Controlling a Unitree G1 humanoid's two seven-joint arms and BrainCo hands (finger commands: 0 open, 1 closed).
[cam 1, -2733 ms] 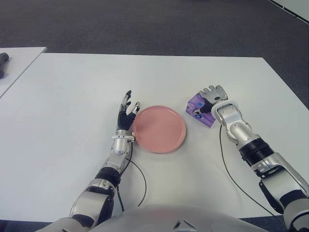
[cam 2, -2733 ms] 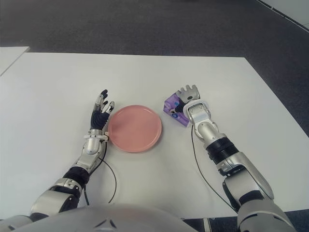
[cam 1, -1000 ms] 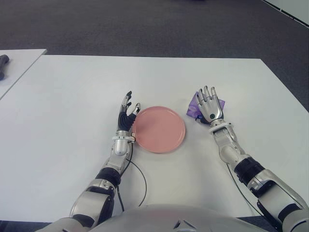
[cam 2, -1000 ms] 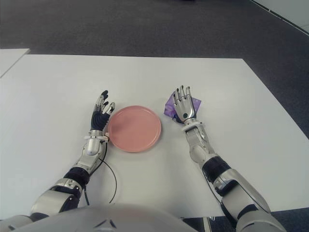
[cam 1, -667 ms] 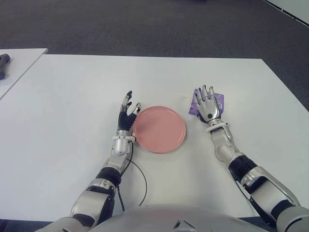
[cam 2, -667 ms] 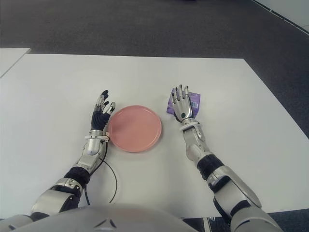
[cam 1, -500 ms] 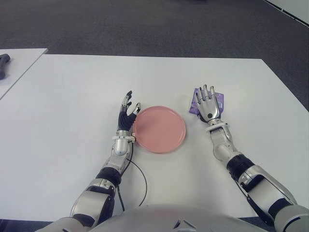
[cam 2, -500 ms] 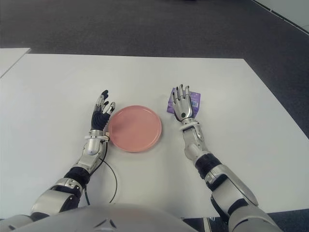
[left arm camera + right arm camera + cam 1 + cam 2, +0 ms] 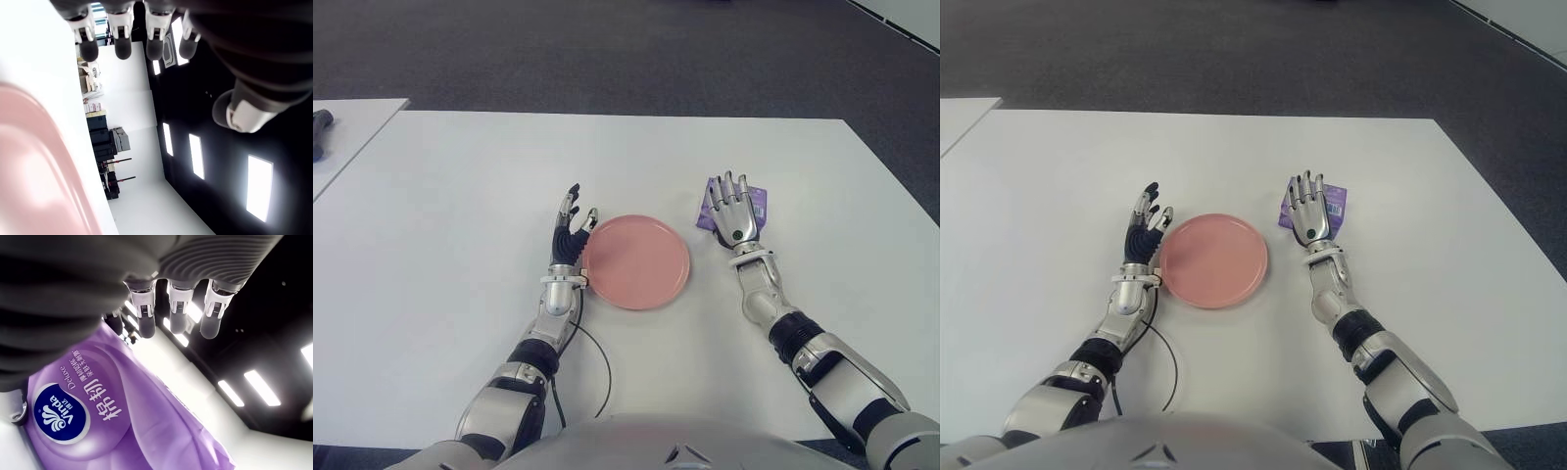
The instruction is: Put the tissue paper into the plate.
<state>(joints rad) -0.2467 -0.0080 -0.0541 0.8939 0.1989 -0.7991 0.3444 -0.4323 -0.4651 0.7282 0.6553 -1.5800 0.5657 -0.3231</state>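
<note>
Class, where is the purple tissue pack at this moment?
In the eye views the tissue pack lies on the white table, right of the pink plate and partly behind the open right hand.

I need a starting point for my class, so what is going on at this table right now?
A humanoid robot is working at a white table, meant to put a purple tissue pack into a pink plate. The pack lies on the table to the right of the empty plate. The right hand is at the pack with fingers spread, not gripping it. The left hand shows open at the plate's left edge, holding nothing.
</note>
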